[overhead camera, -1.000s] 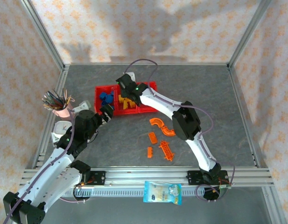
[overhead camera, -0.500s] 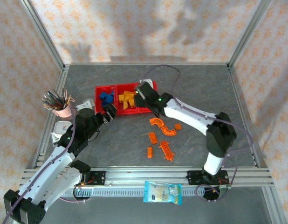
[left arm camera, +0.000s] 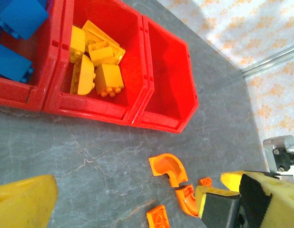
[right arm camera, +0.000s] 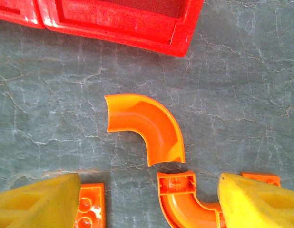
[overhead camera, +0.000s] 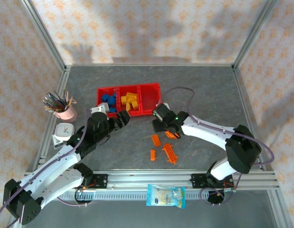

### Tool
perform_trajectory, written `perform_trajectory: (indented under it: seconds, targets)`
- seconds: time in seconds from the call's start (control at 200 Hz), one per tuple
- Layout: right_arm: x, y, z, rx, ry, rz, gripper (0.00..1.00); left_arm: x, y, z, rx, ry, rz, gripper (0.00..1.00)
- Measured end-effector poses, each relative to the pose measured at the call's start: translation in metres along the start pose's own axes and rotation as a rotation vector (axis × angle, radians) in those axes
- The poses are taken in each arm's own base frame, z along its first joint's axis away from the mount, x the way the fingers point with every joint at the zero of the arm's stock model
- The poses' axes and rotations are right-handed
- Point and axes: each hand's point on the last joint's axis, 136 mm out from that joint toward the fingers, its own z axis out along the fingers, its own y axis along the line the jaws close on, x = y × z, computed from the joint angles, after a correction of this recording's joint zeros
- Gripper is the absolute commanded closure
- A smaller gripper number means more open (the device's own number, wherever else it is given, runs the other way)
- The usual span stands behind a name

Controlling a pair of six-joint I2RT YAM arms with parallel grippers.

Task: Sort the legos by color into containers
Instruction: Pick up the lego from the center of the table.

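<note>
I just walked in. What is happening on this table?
Two robot arms are sorting lego bricks by colour into a red tray of three bins. The blue bricks lie in one end bin, the yellow bricks in the middle bin, and the other end bin is empty. The orange pieces lie on the table in front of the tray. The right gripper, open, hovers over two curved orange pieces. The left gripper, open and holding nothing, is near the tray's front.

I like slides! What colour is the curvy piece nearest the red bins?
Orange. The curved piece shows best from the right wrist.
</note>
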Motion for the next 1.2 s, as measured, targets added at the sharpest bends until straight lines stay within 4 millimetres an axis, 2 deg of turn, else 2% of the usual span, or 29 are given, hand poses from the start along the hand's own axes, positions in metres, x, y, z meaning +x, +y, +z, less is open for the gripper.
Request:
perform_trajectory:
  seconds: [0.235,0.631,0.921,1.201]
  targets:
    - [0.013,-0.008,0.022,0.043,0.07,-0.051,0.29,0.006,0.002,0.005,0.004,0.005,-0.028,0.01]
    - [0.029,-0.02,0.053,0.087,0.157,-0.087,0.38,0.0,0.006,0.004,-0.018,-0.027,-0.039,0.01]
    - [0.029,-0.015,0.072,0.074,0.183,-0.095,0.47,-0.003,0.008,0.002,-0.027,-0.046,-0.036,0.01]
    - [0.027,-0.006,0.077,0.024,0.201,-0.093,0.6,-0.004,0.013,0.002,-0.05,-0.053,-0.026,0.01]
